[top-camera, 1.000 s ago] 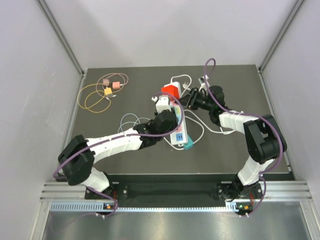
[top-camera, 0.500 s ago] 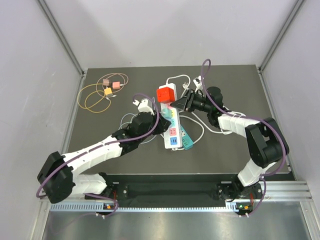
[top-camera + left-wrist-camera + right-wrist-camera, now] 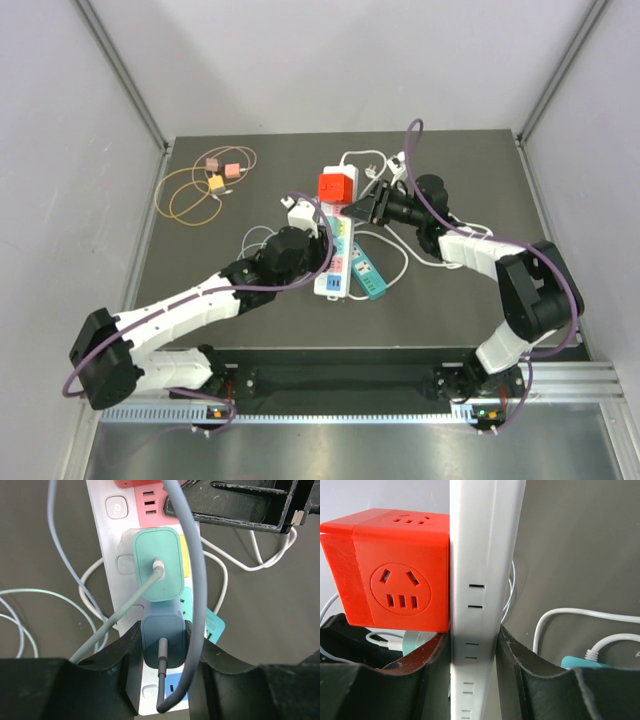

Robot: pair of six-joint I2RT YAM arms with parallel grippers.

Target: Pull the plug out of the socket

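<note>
Back over the power strip (image 3: pixel 480 555), left hand (image 3: pixel 162 652) now clamped on blue plug (image 3: pixel 162 632), right hand (image 3: pixel 472 645) clamped on that strip

Illumination is even and diffuse from overhead; the dark bench (image 3: pixel 480 180) carries only faint, soft shadows and no glare. The overhead view is sharp throughout. In the right wrist view the white power strip (image 3: pixel 475 555) reads bright but not blown out.

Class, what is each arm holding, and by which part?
Left gripper: blue plug, jaws on its sides. Right gripper: white power strip, across its narrow edge.
</note>
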